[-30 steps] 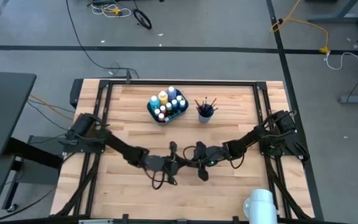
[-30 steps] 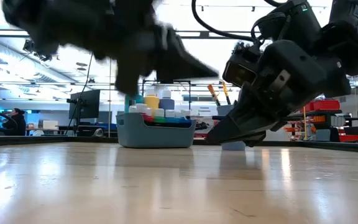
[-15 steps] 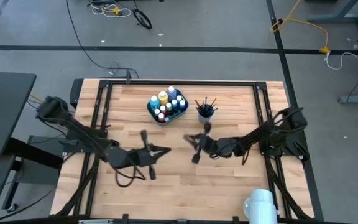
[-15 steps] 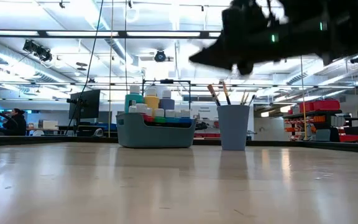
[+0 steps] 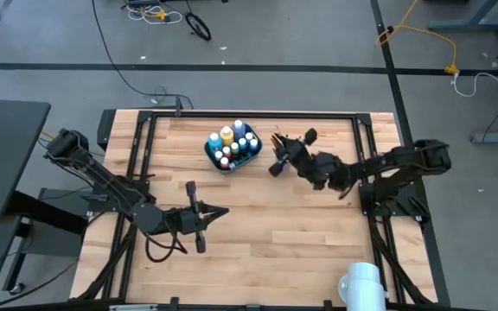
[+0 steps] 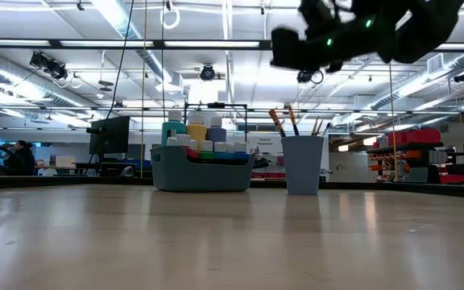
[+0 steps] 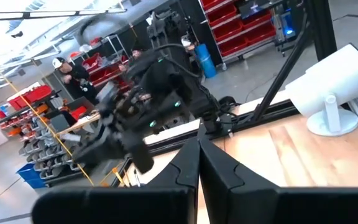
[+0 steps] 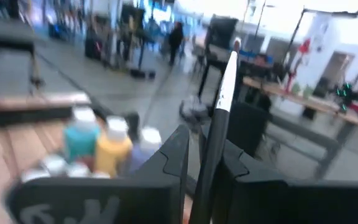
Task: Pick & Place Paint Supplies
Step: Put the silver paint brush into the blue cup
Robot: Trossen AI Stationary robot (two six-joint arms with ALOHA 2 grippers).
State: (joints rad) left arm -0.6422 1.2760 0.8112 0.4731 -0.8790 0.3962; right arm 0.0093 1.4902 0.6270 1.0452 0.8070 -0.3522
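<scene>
Placement step: right gripper [image 5: 277,161], clamped on a paintbrush [image 8: 219,118], hovers above the blue cup [image 6: 303,164]; next, lower it in; left gripper [image 5: 194,215] waits, fingers together.

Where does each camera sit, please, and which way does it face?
High: above the table, facing straight down; shows left gripper and right gripper.
Low: at tabletop height, facing level toward teal bin and blue cup; right arm overhead.
Left wrist: on the left arm, facing the right arm past its shut gripper.
Right wrist: on the right arm, facing paint bottles past its gripper holding a paintbrush.
High and low share the bin.
</scene>
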